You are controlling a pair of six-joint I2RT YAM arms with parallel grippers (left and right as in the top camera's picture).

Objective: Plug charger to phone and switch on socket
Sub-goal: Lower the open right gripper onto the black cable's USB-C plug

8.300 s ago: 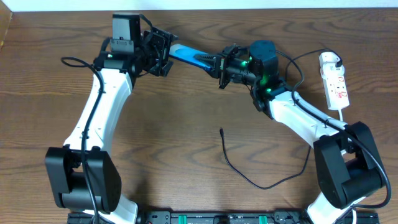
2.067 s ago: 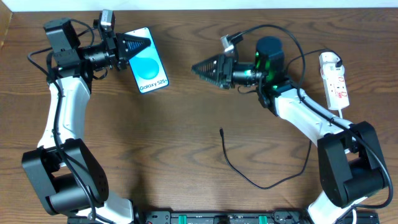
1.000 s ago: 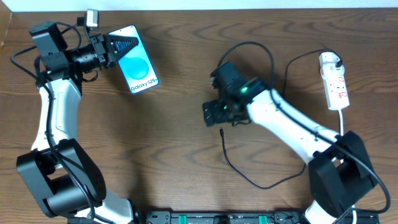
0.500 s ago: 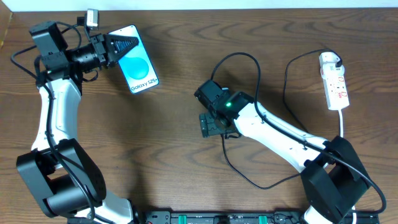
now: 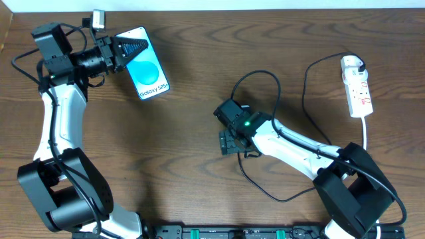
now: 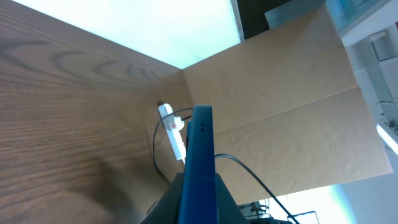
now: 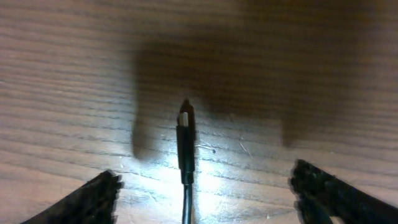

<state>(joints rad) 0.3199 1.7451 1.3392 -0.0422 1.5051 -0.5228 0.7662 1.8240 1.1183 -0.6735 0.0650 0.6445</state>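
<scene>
The phone (image 5: 150, 66), its blue screen facing up, hangs above the far left of the table with my left gripper (image 5: 139, 48) shut on its top end. In the left wrist view the phone (image 6: 201, 149) is edge-on between the jaws of the left gripper (image 6: 199, 208). The charger (image 5: 279, 197) is a thin black cable curving across the table. Its connector tip (image 7: 185, 137) lies flat on the wood. My right gripper (image 7: 205, 177) stands open over it, one finger on each side, touching nothing. In the overhead view the right gripper (image 5: 231, 143) covers the tip. The socket (image 5: 357, 87) lies at the far right.
The socket's white cord (image 5: 367, 129) runs toward the front beside the right arm's base. A brown cardboard wall (image 6: 286, 106) stands beyond the socket (image 6: 174, 134) in the left wrist view. Dark arm cables (image 5: 262, 74) loop above the right forearm.
My right arm has swung toward the table's front and come down over the charger's connector tip, jaws now open. The left arm and the phone have moved up and to the left.
</scene>
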